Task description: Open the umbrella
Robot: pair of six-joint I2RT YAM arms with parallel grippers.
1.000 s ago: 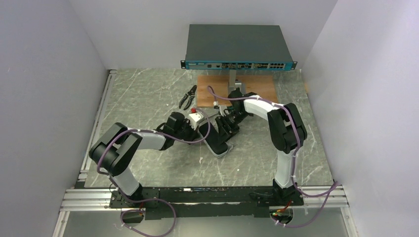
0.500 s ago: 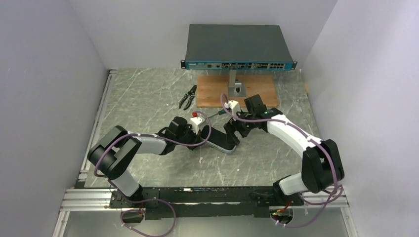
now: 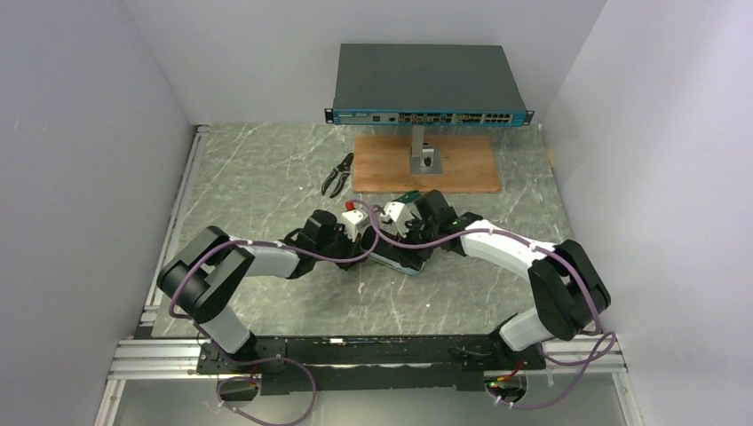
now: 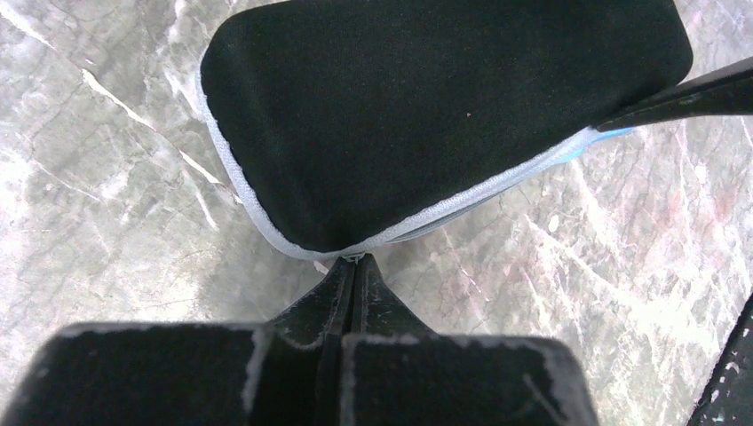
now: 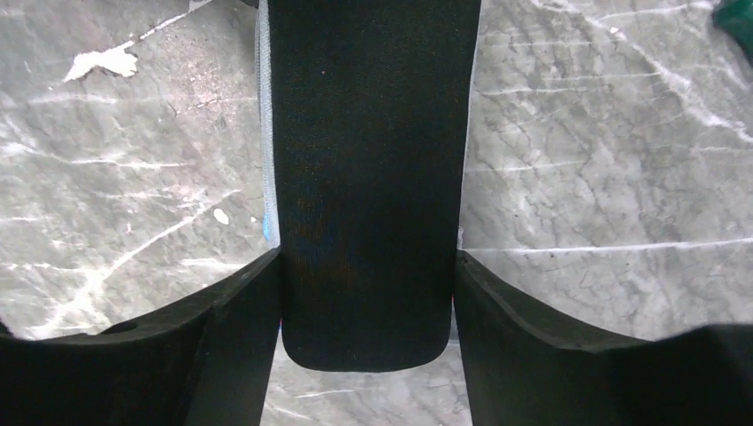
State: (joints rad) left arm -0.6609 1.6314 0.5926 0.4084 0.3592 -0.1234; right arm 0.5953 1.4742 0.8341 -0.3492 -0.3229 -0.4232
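On the grey marble surface (image 3: pixel 266 177) the folded umbrella (image 5: pixel 364 177) lies at centre. Right fingers (image 5: pixel 240 311) clamp across its width. Left fingers (image 4: pixel 342 284), pressed together, touch its end. Best to anchor one end firmly and pull the other straight.

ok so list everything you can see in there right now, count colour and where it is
black oblong folding umbrella with pale-blue trim: one, flat at mid-table
black-handled pliers: one, black, left of the board
wooden board: one, brown, far side of table
metal stand: one, grey, on the board
network switch: one, dark grey, teal front, atop the stand
green-handled screwdriver: one, mostly hidden near right wrist
marble table: one, grey-green
left gripper: black, shut, tips at umbrella's end
right gripper: black, clamped across umbrella's long sides
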